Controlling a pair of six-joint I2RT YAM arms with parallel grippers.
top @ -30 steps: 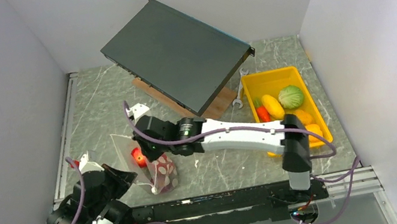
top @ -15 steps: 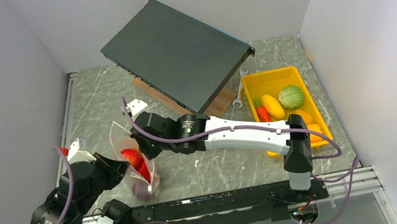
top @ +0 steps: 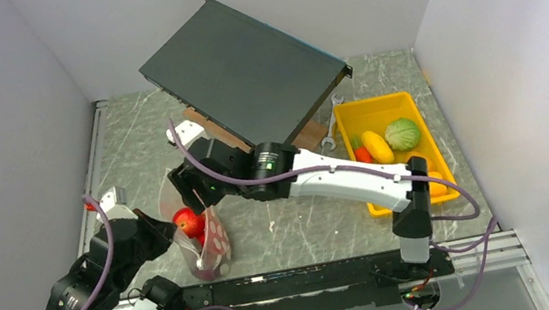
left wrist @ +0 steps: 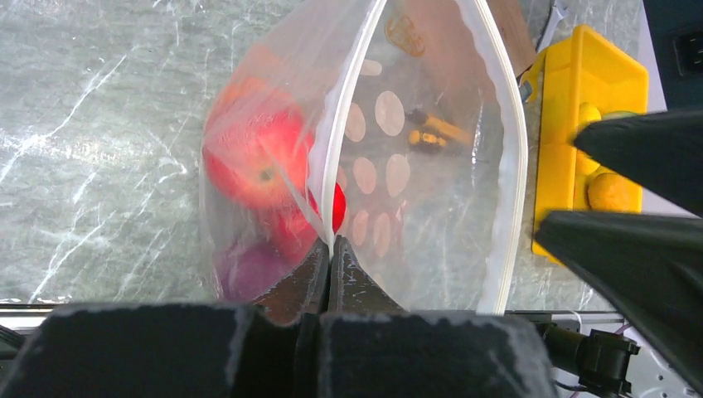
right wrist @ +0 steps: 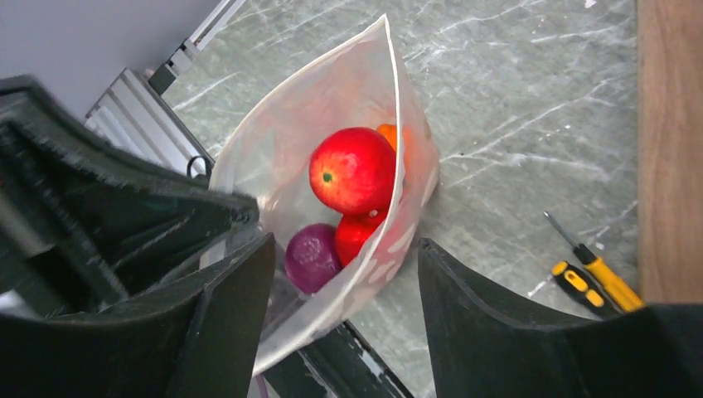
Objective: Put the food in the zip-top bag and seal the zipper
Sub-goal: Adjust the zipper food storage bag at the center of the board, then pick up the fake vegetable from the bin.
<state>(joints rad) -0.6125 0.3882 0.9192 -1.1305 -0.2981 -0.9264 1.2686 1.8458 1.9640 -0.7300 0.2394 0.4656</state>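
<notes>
The zip-top bag [top: 213,237] stands with its mouth open, near the table's front left. My left gripper [left wrist: 330,249] is shut on one lip of the zipper [left wrist: 348,108]; the other lip [left wrist: 514,166] bows away. Food lies inside: a big red piece [right wrist: 352,170], a purple piece [right wrist: 311,257], a smaller red one [right wrist: 361,232] and a bit of orange [right wrist: 390,133]. My right gripper [right wrist: 346,240] hangs open just above the bag's mouth, holding nothing. More food sits in the yellow tray [top: 350,121]: a green cabbage [top: 401,134], a yellow piece [top: 377,146] and a carrot [top: 362,155].
A large dark slab [top: 241,76] leans over a wooden board [top: 303,146] at the back. A wrench [top: 331,133] lies beside the tray. A yellow-handled screwdriver [right wrist: 593,278] lies on the marble next to the board. Walls close in on three sides.
My right gripper has opened and let go of the bag's other lip; the gripper has drawn back above the mouth. The left gripper keeps its hold.
</notes>
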